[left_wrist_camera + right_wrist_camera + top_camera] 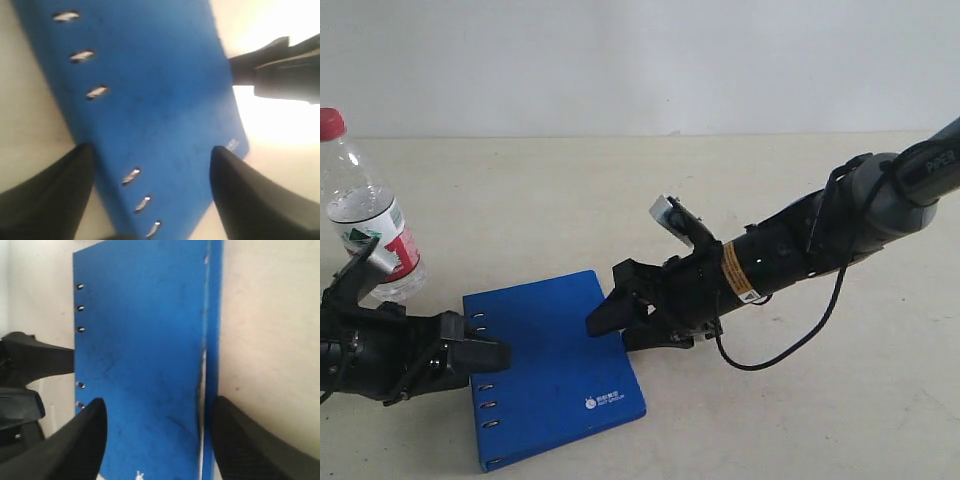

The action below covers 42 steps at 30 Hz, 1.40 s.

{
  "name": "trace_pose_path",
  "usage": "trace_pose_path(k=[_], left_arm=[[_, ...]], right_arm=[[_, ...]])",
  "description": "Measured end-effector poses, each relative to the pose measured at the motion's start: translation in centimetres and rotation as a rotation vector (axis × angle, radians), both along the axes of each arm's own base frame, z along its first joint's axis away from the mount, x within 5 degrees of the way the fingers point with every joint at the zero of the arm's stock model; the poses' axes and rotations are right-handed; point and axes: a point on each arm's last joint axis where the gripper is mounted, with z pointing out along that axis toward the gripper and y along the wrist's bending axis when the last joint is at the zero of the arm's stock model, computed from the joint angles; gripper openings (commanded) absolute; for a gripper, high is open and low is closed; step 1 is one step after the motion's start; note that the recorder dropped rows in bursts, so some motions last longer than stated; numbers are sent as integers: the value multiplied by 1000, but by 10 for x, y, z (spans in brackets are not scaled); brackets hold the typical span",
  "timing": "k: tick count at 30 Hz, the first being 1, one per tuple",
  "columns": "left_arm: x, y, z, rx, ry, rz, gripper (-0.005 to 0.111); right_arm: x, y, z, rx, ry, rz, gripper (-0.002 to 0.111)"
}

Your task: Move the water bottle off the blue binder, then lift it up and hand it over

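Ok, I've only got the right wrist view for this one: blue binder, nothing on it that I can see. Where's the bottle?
Observer: The bottle stands cap up on the table, off the binder, beyond its far left corner in the exterior view.
Operator: Is the left gripper holding it?
Observer: No. The left gripper is open at the binder's riveted edge. The bottle is back beside that arm's wrist, not between the jaws.

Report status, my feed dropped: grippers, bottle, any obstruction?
Left gripper jaws open, empty, at blue binder rivet edge. Right gripper jaws open, empty, opposite edge. Water bottle upright on table, off binder. Nothing on binder.
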Motion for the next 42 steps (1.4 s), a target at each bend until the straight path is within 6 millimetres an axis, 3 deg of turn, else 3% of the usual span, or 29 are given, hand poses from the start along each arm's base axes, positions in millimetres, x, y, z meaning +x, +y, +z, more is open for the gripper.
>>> trace_pose_path(k=[12,14,19,26,31,38,42], left_arm=[[0,0,0,9,-17,-17,60],[0,0,0,9,-17,-17,60],[0,0,0,11,-20,-19,60],[1,11,-8,146,8,23,60],[2,12,-9,169,-4,7,60],[30,1,-22,-45,-13,-39,58],[38,-3,-32,-185,-27,-77,39]], right_arm=[[-12,11,25,260,12,198,53],[-13,14,26,267,19,207,45],[-13,18,13,112,-42,190,1],[-6,18,5,-36,-129,123,0],[-8,19,11,46,-162,189,0],[-21,18,20,169,-115,333,0],[-24,14,19,167,-101,367,0]])
